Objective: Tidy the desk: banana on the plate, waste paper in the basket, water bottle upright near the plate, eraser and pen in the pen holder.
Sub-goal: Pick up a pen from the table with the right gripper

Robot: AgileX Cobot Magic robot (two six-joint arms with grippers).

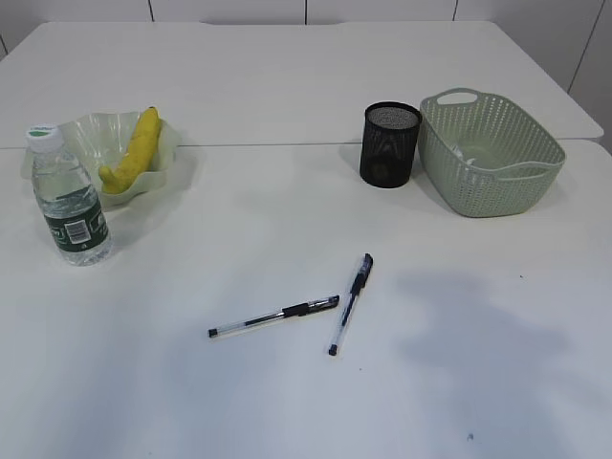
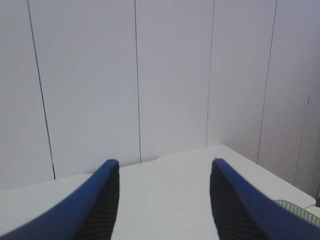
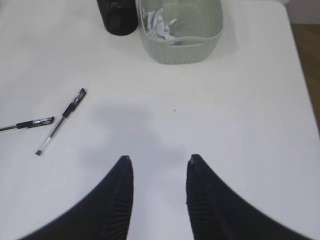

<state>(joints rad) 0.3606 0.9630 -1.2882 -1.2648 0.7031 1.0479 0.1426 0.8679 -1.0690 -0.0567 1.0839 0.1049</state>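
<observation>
Two pens lie on the white table, ahead and left of the right tool, whose fingers stand apart and empty; the left tool also gapes, raised toward the wall.

Left tool raised, fingers spread and empty, right tool angled downward, fingers parted, nothing between

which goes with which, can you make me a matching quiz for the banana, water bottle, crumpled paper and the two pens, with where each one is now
Things:
1. banana
2. water bottle
3. crumpled paper
4. two pens

Places:
A. inside the green basket
B. lying on the bare table, in the middle
C. on the pale plate
D. upright, just in front of the plate

Pairs: 1-C, 2-D, 3-A, 4-B
</observation>
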